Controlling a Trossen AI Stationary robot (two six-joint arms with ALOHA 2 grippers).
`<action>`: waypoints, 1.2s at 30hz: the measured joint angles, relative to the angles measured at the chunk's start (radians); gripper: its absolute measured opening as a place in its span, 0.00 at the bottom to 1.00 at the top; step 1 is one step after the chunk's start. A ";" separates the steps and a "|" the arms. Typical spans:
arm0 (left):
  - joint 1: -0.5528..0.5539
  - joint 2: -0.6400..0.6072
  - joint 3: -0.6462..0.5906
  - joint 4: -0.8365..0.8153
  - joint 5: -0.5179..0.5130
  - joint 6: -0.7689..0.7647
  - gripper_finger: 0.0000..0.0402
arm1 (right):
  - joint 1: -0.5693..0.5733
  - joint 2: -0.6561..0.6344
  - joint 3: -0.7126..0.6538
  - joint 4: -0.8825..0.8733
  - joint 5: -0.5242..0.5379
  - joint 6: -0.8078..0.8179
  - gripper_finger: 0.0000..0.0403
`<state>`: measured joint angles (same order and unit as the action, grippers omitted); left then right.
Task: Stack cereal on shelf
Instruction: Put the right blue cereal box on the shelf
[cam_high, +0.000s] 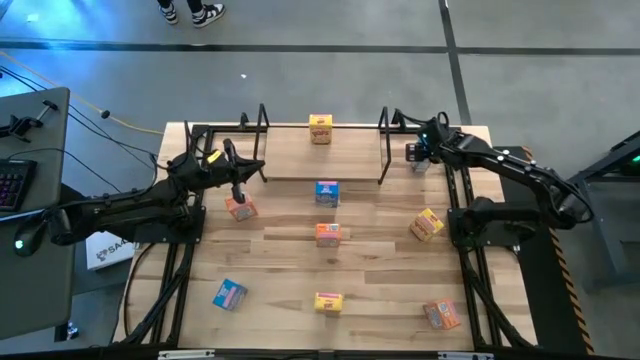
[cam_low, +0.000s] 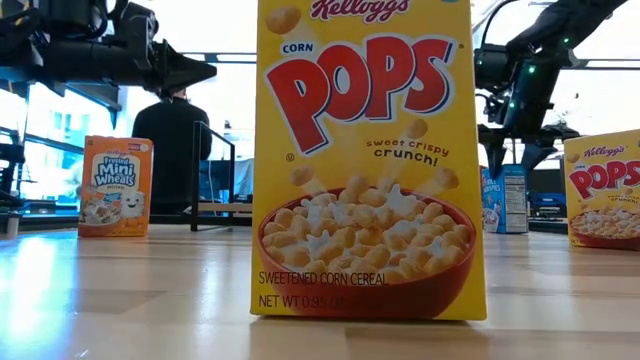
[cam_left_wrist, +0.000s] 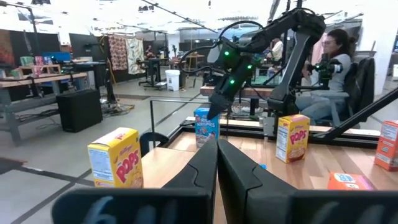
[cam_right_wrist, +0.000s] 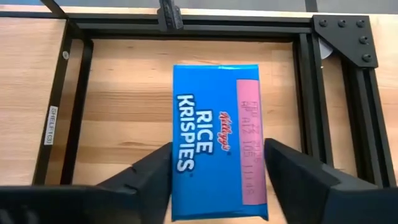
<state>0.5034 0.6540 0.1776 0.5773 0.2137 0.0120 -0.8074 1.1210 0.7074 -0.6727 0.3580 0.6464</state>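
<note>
Entry, cereal on shelf. The Rice Krispies box (cam_right_wrist: 211, 112), blue, sits at the upper right of the high view. It is off the shelf, just outside its right-hand wire upright. The right tool (cam_right_wrist: 217, 147) is over it. In the right wrist view its two fingers lie against the box's long sides, pinching it. In the low view the box's base is level with the desk (cam_high: 380, 280).

The shelf (cam_high: 290, 150) stands at the upper centre of the high view. One yellow box (cam_high: 320, 128) stands on the far edge of its board, about midway between the uprights.

The other boxes are spread over the desk:
- second blue box (cam_high: 327, 192), just in front of the shelf, centre
- orange box (cam_high: 328, 233), just below that one in the frame
- Corn Pops box (cam_high: 328, 302), lower centre, upright; it fills the middle of the low view
- pinkish box (cam_high: 240, 208), left of centre, near the shelf's left end
- tilted blue box (cam_high: 229, 294), lower left
- tilted yellow box (cam_high: 426, 224), right of centre
- orange-red box (cam_high: 440, 315), lower right

The left tool (cam_high: 238, 192) hangs at the shelf's left end, directly over the pinkish box. They do not touch. In the left wrist view its fingers (cam_left_wrist: 205, 168) are pressed together with nothing between them.

Beyond the desk, a seated person (cam_left_wrist: 339, 68) shows at the upper right of the left wrist view.
</note>
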 joint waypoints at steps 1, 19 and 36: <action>0.000 0.000 0.000 -0.003 -0.006 0.000 0.01 | 0.000 0.000 0.000 0.000 0.000 -0.001 0.53; 0.000 0.000 0.000 -0.005 -0.015 0.000 0.01 | 0.039 -0.008 0.251 -0.163 0.043 -0.123 0.40; 0.000 0.000 0.000 -0.005 -0.015 0.000 0.01 | 0.150 0.233 0.842 -0.050 -0.237 -0.853 0.40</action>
<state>0.5034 0.6540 0.1776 0.5724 0.1986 0.0116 -0.6576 1.3542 1.5497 -0.7224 0.1206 -0.2063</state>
